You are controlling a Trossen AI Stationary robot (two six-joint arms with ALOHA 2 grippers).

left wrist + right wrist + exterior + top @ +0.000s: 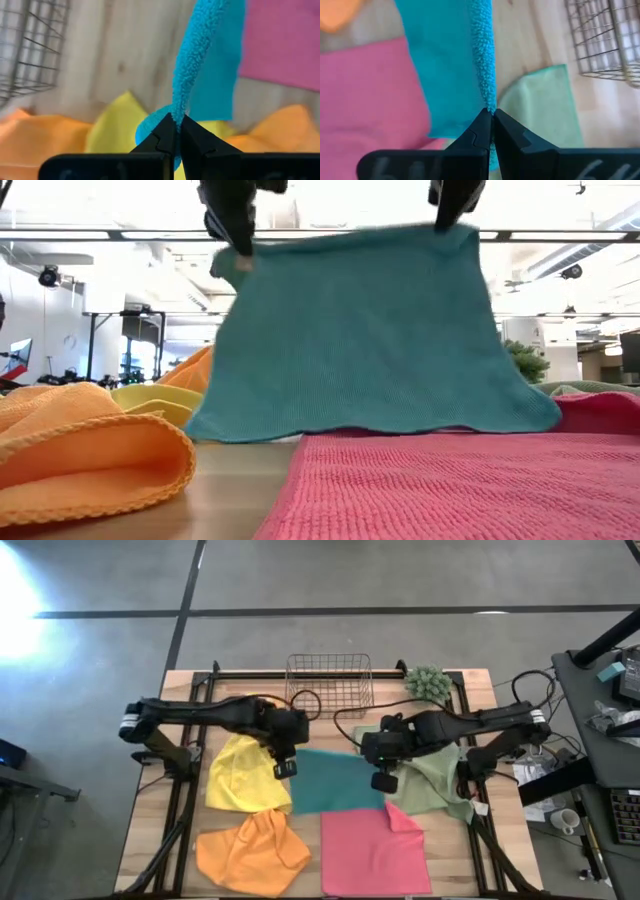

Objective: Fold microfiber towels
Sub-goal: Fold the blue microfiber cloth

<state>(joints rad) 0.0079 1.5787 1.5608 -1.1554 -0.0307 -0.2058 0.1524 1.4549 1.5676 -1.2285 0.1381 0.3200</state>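
Both grippers, left (pixel 284 769) and right (pixel 383 781), pinch the teal towel's (pixel 335 782) top corners, lifted mid-table; no towel looks folded yet.

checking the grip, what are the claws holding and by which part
Both hold the teal towel by its top edge: left claw at one corner, right claw at the other.

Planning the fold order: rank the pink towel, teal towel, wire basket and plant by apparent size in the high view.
1. Pink towel, lying flat.
2. Teal towel, partly lifted by both grippers, so it may look smaller than it is.
3. Wire basket.
4. Plant.
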